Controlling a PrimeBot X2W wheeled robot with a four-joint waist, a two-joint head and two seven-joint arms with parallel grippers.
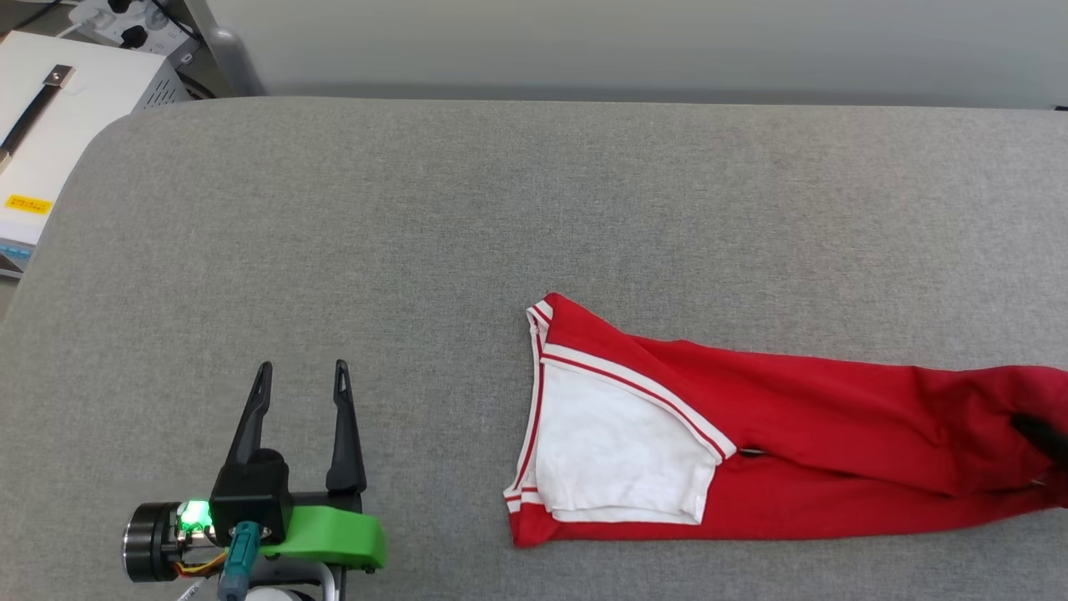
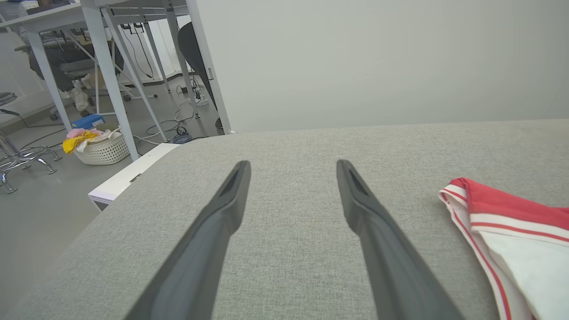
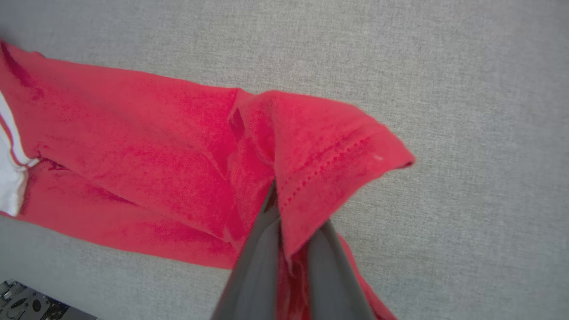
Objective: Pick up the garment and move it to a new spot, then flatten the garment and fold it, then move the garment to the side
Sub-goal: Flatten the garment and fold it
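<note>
Left gripper point(image 1: 302, 367) hangs low-left over grey padded table point(image 1: 417, 209), fingers spread apart, well clear of garment point(image 1: 818, 417). Garment lies bunched in a long red strip across table's right half, white panel w/ striped trim facing up at its left end. Right gripper point(image 3: 284, 209) is at the strip's far right end, fingers pinched tight on a red hem fold.

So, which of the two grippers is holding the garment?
The right gripper, shut on the garment; the left gripper is open and apart from it.
</note>
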